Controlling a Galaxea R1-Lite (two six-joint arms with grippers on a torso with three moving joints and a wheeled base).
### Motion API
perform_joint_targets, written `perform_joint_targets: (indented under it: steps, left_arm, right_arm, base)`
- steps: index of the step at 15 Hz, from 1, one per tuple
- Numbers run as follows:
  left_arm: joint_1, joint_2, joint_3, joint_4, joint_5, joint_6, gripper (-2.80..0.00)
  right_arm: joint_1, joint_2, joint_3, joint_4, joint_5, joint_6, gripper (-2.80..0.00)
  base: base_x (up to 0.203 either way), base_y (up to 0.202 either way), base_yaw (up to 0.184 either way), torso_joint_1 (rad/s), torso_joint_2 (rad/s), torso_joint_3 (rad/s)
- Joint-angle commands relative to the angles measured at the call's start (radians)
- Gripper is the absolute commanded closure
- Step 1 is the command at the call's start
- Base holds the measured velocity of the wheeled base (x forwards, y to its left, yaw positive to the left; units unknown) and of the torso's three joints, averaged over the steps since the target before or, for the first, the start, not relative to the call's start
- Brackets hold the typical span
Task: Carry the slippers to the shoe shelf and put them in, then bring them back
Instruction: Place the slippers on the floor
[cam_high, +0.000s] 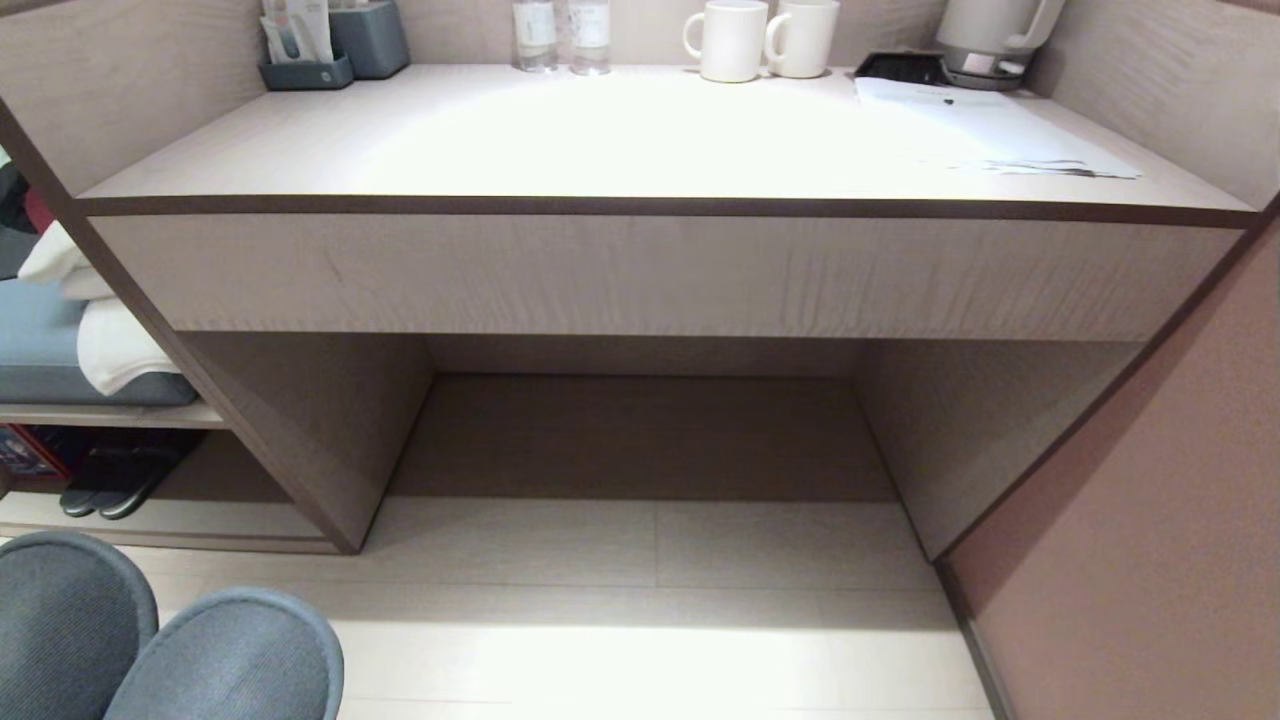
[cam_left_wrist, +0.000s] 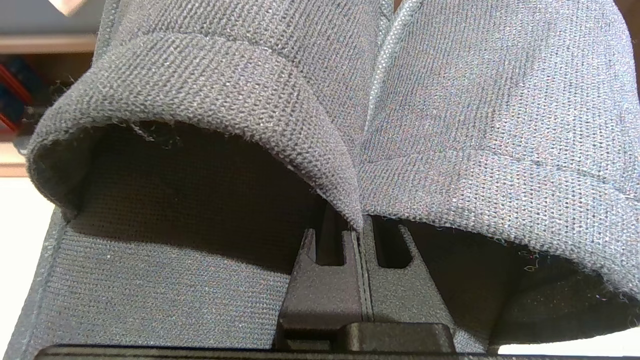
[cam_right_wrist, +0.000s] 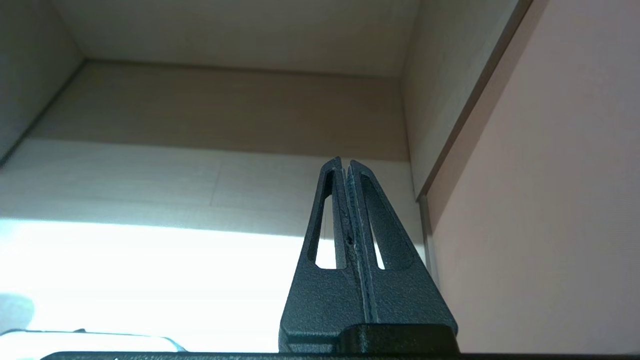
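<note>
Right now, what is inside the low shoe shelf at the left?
A dark pair of slippers sits on the shoe shelf base; its left part is out of frame, so anything there is unseen.

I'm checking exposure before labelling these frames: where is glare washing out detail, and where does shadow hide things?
Head view: glare bleaches the desk top and floor; the shoe shelf sits in shadow. Left wrist view: evenly lit knit on the slippers, dark inside their openings. Right wrist view: floor blown out behind the shut right end effector.

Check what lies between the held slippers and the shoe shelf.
Only bare pale floor, in the head view, separates the slippers from the shoe shelf.
</note>
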Motion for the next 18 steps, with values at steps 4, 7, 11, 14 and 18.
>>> perform_joint_targets:
  steps: [4,7,11,14,18]
  left_arm:
    - [0.0,0.002,0.0,0.0,0.0,0.001,0.0]
    - [0.0,0.002,0.0,0.0,0.0,0.0,0.0]
    - [0.0,0.002,0.0,0.0,0.0,0.0,0.0]
    - [0.0,0.002,0.0,0.001,0.0,0.0,0.0]
    - [0.0,0.002,0.0,0.001,0.0,0.002,0.0]
  right_arm:
    - [0.001,0.0,0.0,0.0,0.0,0.0,0.0]
    - [0.0,0.0,0.0,0.0,0.0,0.0,0.0]
    - [0.0,0.0,0.0,0.0,0.0,0.0,0.0]
    - [0.0,0.0,0.0,0.0,0.0,0.002,0.0]
    - [0.001,0.0,0.0,0.0,0.0,0.0,0.0]
  base:
    - [0.0,0.0,0.0,0.005,0.0,-0.199]
    - [0.0,0.0,0.0,0.006,0.0,-0.2]
    - [0.0,0.0,0.0,0.003,0.0,-0.198]
    - [0.0,0.0,0.0,0.004,0.01,-0.199]
    - [0.0,0.0,0.0,-0.002,0.0,-0.195]
